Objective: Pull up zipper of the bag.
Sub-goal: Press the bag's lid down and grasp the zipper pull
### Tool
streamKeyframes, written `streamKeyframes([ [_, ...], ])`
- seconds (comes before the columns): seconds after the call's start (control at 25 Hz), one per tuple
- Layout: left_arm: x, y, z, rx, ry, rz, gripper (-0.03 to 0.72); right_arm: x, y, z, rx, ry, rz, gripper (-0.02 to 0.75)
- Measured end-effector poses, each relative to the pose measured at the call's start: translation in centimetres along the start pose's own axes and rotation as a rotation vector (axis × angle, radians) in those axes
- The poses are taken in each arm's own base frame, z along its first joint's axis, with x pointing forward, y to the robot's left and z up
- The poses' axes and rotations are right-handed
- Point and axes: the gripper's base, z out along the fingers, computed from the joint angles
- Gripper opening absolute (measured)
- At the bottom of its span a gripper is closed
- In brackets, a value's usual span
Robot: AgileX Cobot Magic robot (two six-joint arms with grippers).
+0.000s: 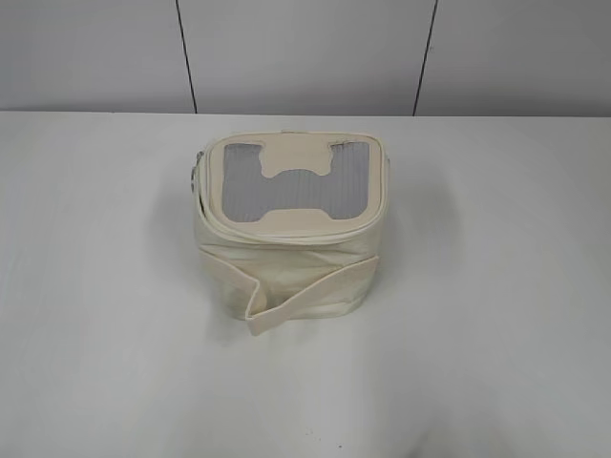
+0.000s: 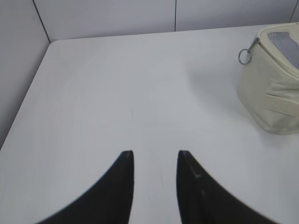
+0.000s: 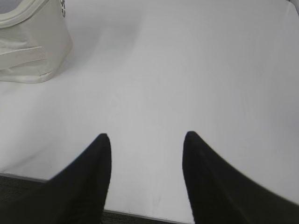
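Both pincers, left pincer [image 2: 155,154] and right pincer [image 3: 147,136], are parted and empty; the silver ring pull [image 2: 244,56] on the boxy cream leatherette bag [image 1: 286,234] should be pinched squarely.

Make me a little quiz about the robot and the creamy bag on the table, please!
1. True or false: the left gripper is holding the bag.
2. In the left wrist view, what hangs at the bag's top corner? A) a round ring pull B) a red ribbon C) a key
3. Fill in: the patch on the bag's grey mesh top is shaped like a ____.

Key:
1. False. Both the left gripper and the right gripper are open over the bare table, apart from the bag.
2. A.
3. Bone.
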Motion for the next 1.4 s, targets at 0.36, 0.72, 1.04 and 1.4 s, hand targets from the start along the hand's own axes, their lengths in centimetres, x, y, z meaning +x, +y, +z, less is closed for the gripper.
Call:
streamKeyframes([
  [0.36, 0.0, 0.0, 0.0, 0.000, 0.000, 0.000, 0.239, 0.0, 0.0, 0.0, 0.000, 0.000, 0.000, 0.398],
  [0.72, 0.0, 0.0, 0.0, 0.000, 0.000, 0.000, 0.239, 0.0, 0.0, 0.0, 0.000, 0.000, 0.000, 0.398],
  [1.04, 0.0, 0.0, 0.0, 0.000, 0.000, 0.000, 0.239, 0.0, 0.1, 0.0, -0.013, -0.002, 0.008, 0.398],
  [1.4, 0.0, 0.0, 0.0, 0.002, 0.000, 0.001, 0.239, -4.5, 1.8, 3.9, -0.289, 0.017, 0.023, 0.375],
])
